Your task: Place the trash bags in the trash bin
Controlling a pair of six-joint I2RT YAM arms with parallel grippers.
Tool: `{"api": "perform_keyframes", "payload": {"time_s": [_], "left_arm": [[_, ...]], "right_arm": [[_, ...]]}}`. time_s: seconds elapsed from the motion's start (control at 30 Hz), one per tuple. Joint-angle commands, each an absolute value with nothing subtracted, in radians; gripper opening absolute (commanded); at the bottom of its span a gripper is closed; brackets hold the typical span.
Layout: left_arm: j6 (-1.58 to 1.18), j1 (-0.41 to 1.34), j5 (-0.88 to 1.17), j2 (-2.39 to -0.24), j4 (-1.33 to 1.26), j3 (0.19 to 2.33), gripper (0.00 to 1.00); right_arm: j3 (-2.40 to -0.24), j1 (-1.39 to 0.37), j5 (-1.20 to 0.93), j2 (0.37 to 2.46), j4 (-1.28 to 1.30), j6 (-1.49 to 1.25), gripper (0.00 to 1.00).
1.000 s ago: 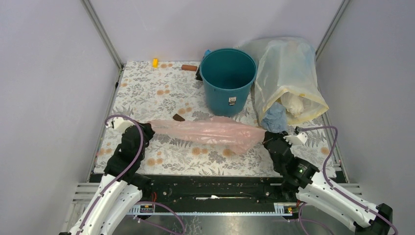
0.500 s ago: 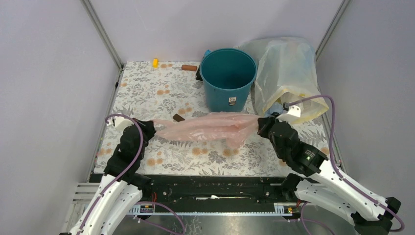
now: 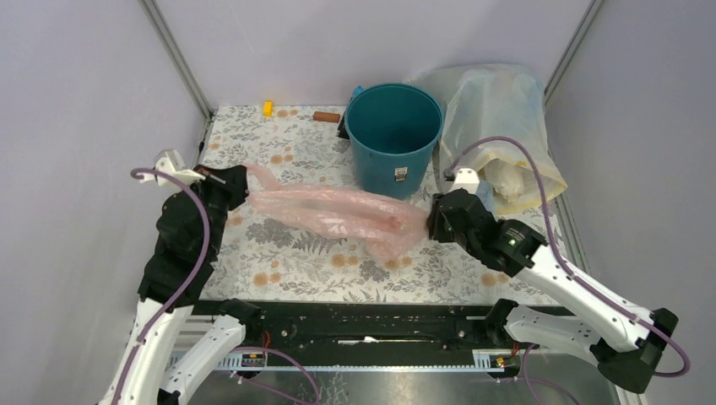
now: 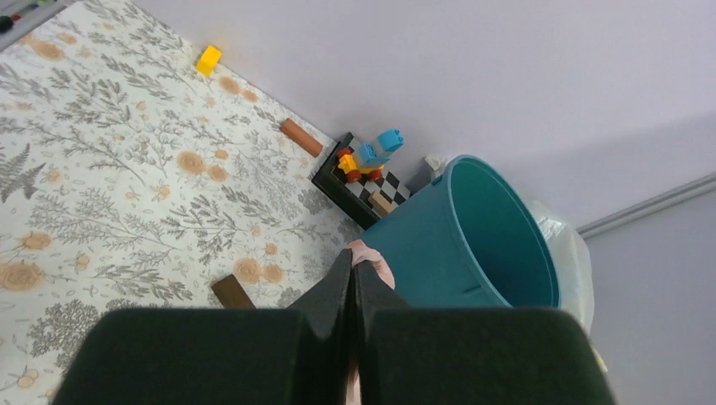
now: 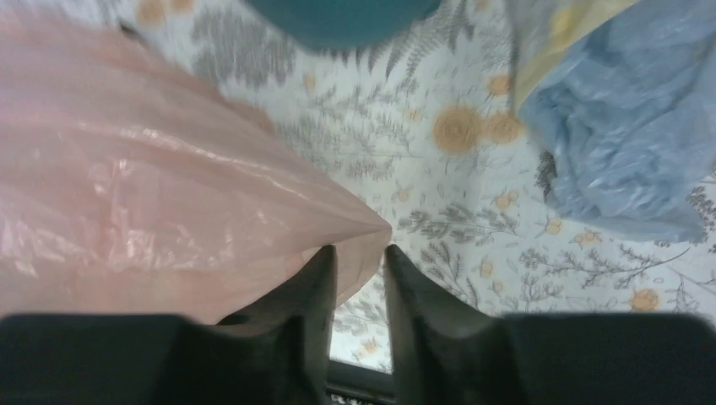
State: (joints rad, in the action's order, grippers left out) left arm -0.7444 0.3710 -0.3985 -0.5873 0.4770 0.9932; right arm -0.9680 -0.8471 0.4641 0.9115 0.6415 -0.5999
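The teal trash bin (image 3: 394, 139) stands at the back centre; it also shows in the left wrist view (image 4: 473, 245). A pink trash bag (image 3: 338, 211) is stretched in front of it between my two grippers, sagging near its right end. My left gripper (image 3: 240, 180) is shut on the bag's left end; a pink tip (image 4: 376, 257) pokes past the pressed fingers. My right gripper (image 3: 431, 221) is opening at the right end: in the right wrist view the bag (image 5: 127, 186) narrows to a point at the fingertips (image 5: 361, 251), which stand a little apart with film between them.
A large clear yellowish bag (image 3: 498, 126) with stuff inside lies right of the bin, and a blue bag (image 5: 616, 143) sits at its mouth. A yellow block (image 3: 268, 108), a brown block (image 3: 326, 116) and a checkered board with toy bricks (image 4: 363, 169) lie at the back. A brown piece (image 4: 232, 293) lies near the bin.
Both arms have risen. My left gripper went almost straight up with its end. My right gripper swung back and left toward the bin's front, so the bag hangs slacker.
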Motion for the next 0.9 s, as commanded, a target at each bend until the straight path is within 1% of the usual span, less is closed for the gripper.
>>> {"api": "perform_keyframes", "payload": {"time_s": [0.0, 0.03, 0.07, 0.17, 0.3, 0.37, 0.5, 0.63, 0.7, 0.77, 0.87], "left_arm": [[-0.67, 0.366, -0.291, -0.733, 0.519, 1.065, 0.0], [-0.672, 0.365, -0.22, -0.778, 0.519, 1.069, 0.0], [-0.678, 0.366, -0.173, -0.825, 0.514, 1.07, 0.0], [-0.703, 0.367, -0.079, -0.923, 0.465, 1.03, 0.0], [-0.729, 0.367, -0.103, -0.968, 0.384, 0.949, 0.0], [-0.738, 0.365, -0.127, -0.974, 0.369, 0.932, 0.0], [-0.744, 0.363, -0.161, -0.973, 0.363, 0.926, 0.0], [-0.738, 0.359, -0.191, -0.971, 0.382, 0.936, 0.0], [-0.738, 0.356, -0.202, -0.964, 0.387, 0.935, 0.0], [-0.738, 0.354, -0.21, -0.958, 0.387, 0.932, 0.0], [-0.736, 0.351, -0.211, -0.952, 0.387, 0.933, 0.0]], "right_arm": [[-0.978, -0.847, 0.158, 0.97, 0.688, -0.412, 0.52], [-0.956, -0.846, 0.103, 0.961, 0.645, -0.398, 0.6], [-0.932, -0.847, 0.065, 0.947, 0.598, -0.391, 0.64], [-0.885, -0.848, 0.048, 0.935, 0.533, -0.388, 0.72], [-0.85, -0.877, 0.031, 0.996, 0.484, -0.373, 0.82], [-0.82, -0.921, 0.078, 1.009, 0.427, -0.377, 0.86], [-0.794, -1.037, 0.168, 1.031, 0.327, -0.347, 0.85], [-0.811, -1.166, 0.316, 1.081, 0.317, -0.29, 0.85], [-0.82, -1.186, 0.369, 1.113, 0.338, -0.284, 0.85], [-0.817, -1.188, 0.374, 1.139, 0.344, -0.279, 0.85], [-0.811, -1.188, 0.343, 1.17, 0.33, -0.268, 0.8]]}}
